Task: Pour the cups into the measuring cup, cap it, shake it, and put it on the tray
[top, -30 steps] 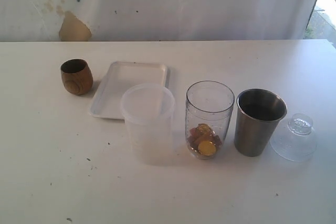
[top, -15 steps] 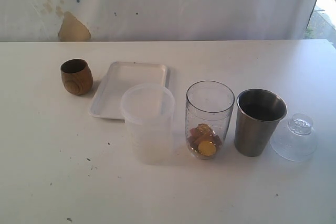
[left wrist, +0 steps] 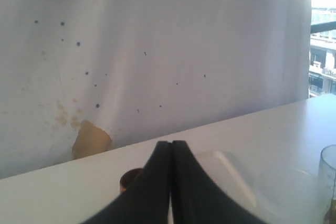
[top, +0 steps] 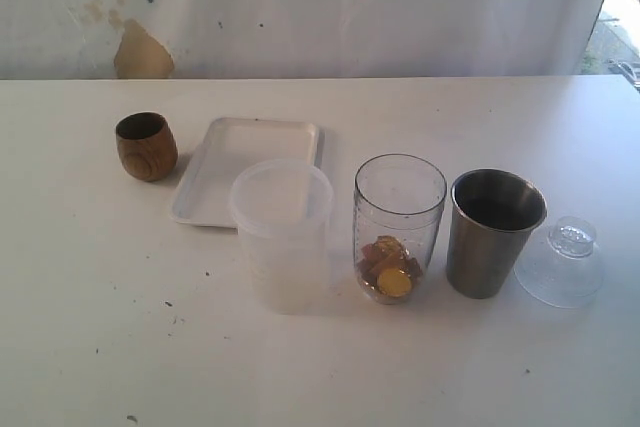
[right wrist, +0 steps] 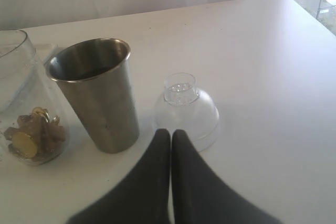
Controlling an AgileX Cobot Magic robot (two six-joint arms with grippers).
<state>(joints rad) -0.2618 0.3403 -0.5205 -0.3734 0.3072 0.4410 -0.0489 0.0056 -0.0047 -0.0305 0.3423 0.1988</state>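
Note:
The clear measuring cup (top: 399, 227) stands upright mid-table with brown and gold pieces in its bottom. To its right is the steel tumbler (top: 493, 231), upright, and a clear domed cap (top: 560, 262) rests on the table beside that. A brown wooden cup (top: 146, 146) sits at the far left, left of the white tray (top: 246, 169). Neither arm shows in the exterior view. My left gripper (left wrist: 171, 142) is shut and empty, above the wooden cup (left wrist: 129, 179) and tray (left wrist: 227, 174). Shut and empty too, my right gripper (right wrist: 170, 131) hovers near the cap (right wrist: 185, 108) and steel tumbler (right wrist: 97, 92).
A frosted plastic jug (top: 282, 233) stands in front of the tray, just left of the measuring cup. A white curtain (top: 300, 7) with a brown stain hangs along the table's far edge.

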